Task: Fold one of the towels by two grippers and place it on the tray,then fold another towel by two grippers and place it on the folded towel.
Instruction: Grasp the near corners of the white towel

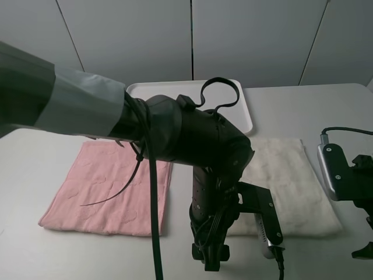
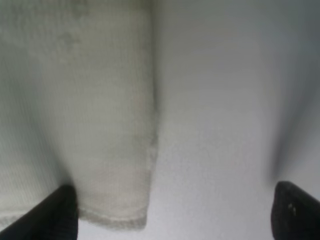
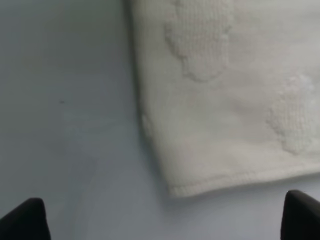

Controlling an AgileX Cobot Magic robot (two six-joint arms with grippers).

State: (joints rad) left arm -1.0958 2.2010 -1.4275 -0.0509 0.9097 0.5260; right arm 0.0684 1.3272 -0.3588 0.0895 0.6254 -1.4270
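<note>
I kept left gripper (image 2: 172, 212), right gripper (image 3: 162, 217) spread, holding nothing; cream towel (image 1: 291, 181), pink towel (image 1: 111, 186) lay flat near tray (image 1: 157, 90); every fold remained.

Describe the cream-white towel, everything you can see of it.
The cream-white towel is a terry cloth with faint embossed shapes and a stitched hem. It is spread flat on the table, on the near side of the tray. The left arm hides its left edge from above. An open pincer sits by each near corner: left pincer, right pincer. No grip yet.
</note>
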